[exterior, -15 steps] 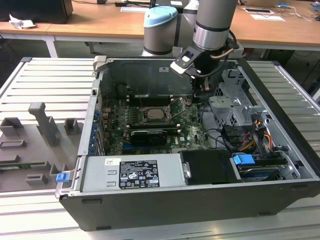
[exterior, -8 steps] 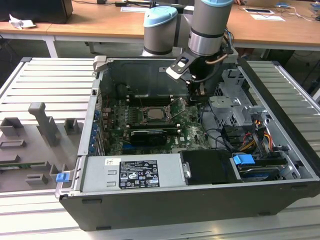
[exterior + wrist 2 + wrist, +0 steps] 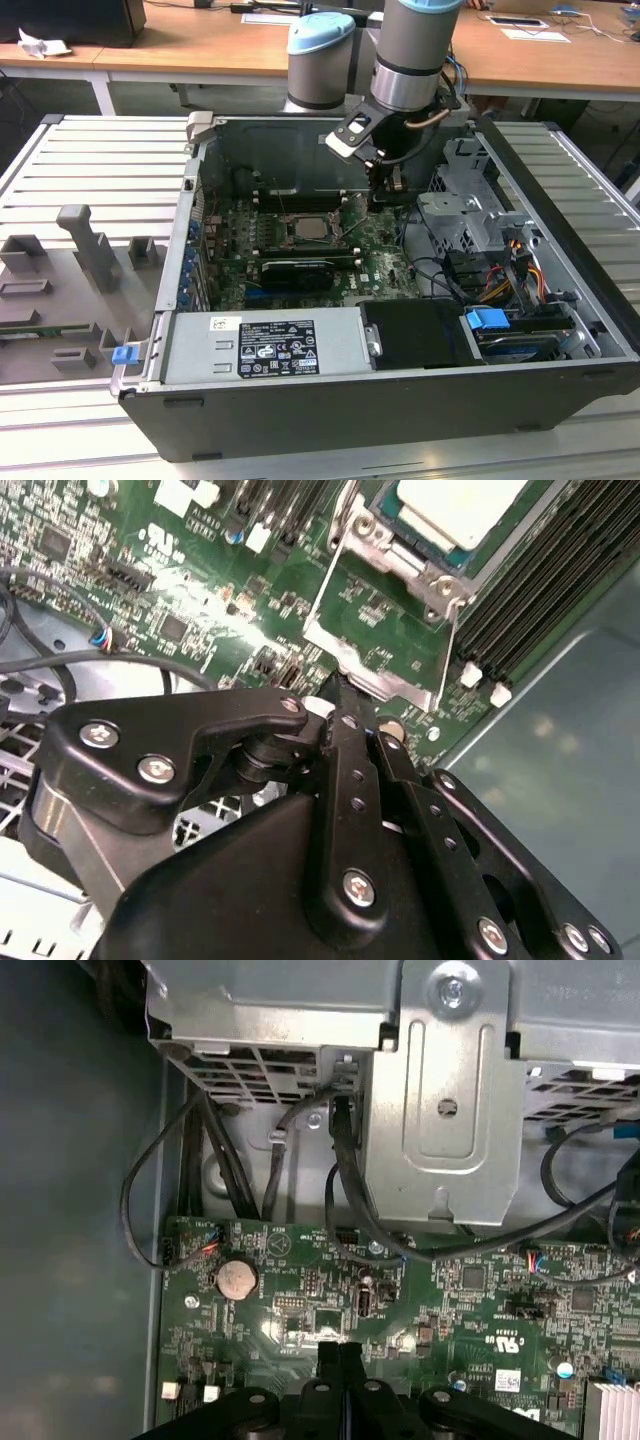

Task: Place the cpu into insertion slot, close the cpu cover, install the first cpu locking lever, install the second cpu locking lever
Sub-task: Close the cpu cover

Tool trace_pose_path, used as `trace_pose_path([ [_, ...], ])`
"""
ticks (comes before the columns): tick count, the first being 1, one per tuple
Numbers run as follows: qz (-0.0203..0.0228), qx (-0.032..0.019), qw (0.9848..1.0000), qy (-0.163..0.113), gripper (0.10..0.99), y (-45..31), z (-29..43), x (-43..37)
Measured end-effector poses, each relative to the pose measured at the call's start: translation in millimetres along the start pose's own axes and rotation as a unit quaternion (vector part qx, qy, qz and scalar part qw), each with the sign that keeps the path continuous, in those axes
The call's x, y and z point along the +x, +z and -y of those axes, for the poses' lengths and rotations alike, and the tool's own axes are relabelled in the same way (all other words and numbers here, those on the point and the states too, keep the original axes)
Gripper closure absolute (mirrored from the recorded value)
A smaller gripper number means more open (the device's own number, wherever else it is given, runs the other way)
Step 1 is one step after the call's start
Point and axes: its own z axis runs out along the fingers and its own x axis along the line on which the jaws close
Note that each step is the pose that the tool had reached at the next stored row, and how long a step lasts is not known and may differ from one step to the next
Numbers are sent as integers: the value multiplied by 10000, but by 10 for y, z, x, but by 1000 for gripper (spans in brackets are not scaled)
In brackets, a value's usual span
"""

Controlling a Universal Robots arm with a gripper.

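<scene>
One step is looking done: the cpu (image 3: 460, 505) is sitting in the insertion slot (image 3: 405, 565) near the green board's (image 3: 200, 580) middle, and you are touching your gripper (image 3: 340, 685), fingers together, against the open cpu cover (image 3: 385, 680), with three steps waiting.

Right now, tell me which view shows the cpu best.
The second wrist view: the cpu is close, its pale metal top plain to see, though cut off at the picture's edge. The exterior view shows it whole but far off.
</scene>
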Motion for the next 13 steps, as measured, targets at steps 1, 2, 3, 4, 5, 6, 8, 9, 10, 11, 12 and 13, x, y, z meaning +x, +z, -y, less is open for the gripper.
trace_pose_path([
  [1,0,0,10000,1,980,0,45,2],
  [2,0,0,10000,1,980,0,59,2],
  [3,0,0,10000,1,980,0,61,2],
  [4,-1,0,10000,1,980,1,63,3],
  [5,0,0,10000,1,980,1,66,3],
  [6,0,0,10000,0,980,1,67,4],
  [8,0,0,10000,0,980,1,77,4],
  [9,0,0,10000,0,980,1,81,4],
  [10,0,0,10000,0,980,1,85,4],
  [11,0,0,10000,1,980,1,90,5],
  [12,0,0,10000,1,980,1,94,5],
  [13,-1,0,10000,1,980,2,97,5],
])
